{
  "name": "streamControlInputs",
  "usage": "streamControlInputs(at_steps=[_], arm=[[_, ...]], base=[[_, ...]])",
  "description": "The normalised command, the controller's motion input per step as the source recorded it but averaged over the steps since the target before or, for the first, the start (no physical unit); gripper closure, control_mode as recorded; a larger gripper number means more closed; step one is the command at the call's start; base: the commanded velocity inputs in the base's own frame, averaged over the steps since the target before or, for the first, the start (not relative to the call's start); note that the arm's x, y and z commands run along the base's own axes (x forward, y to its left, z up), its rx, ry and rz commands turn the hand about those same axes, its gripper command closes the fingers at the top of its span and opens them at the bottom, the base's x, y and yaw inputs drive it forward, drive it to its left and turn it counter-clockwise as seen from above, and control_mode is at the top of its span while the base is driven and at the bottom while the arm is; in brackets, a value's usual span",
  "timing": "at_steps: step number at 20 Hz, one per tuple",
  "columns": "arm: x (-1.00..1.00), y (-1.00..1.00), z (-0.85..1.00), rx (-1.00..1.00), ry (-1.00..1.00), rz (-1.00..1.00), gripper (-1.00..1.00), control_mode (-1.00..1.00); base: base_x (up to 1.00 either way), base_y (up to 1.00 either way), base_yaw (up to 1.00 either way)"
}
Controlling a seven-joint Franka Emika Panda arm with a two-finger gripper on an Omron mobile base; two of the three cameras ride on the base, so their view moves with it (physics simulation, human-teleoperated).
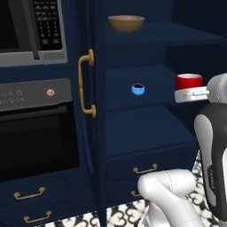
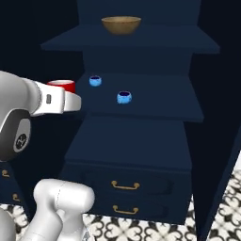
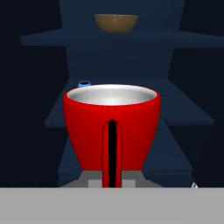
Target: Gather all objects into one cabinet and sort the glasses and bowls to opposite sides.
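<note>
Two light-blue cups [image 2: 95, 81] [image 2: 124, 97] sitting mid-frame on the navy cabinet's [image 2: 141, 136] middle shelf; wooden bowl [image 2: 121, 24] resting top center, apparently empty. Gripping the red mug [image 3: 112, 131] by its handle, gripper [image 3: 112, 181] clamped narrow, lower center. Risking clipping a shelf edge or knocking a blue cup while advancing.

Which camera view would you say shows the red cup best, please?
The hand view: the red cup sits upright and close, with its silvery inside and front handle visible. The left base view shows only its upper part behind the white hand; the right base view shows most of the rim and part of the red side.
</note>
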Motion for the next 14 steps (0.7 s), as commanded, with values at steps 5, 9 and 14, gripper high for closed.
streamControlInputs(at_steps=[5, 9, 14], arm=[[0.0, 0.0, 0.0, 0.0, 0.0, 0.0, 1.0, 1.0], [0.0, 0.0, 0.0, 0.0, 0.0, 0.0, 1.0, 1.0], [0.0, 0.0, 0.0, 0.0, 0.0, 0.0, 1.0, 1.0]], base=[[0.7, -0.16, -0.05], [0.7, -0.07, -0.08], [0.71, -0.02, -0.03]])
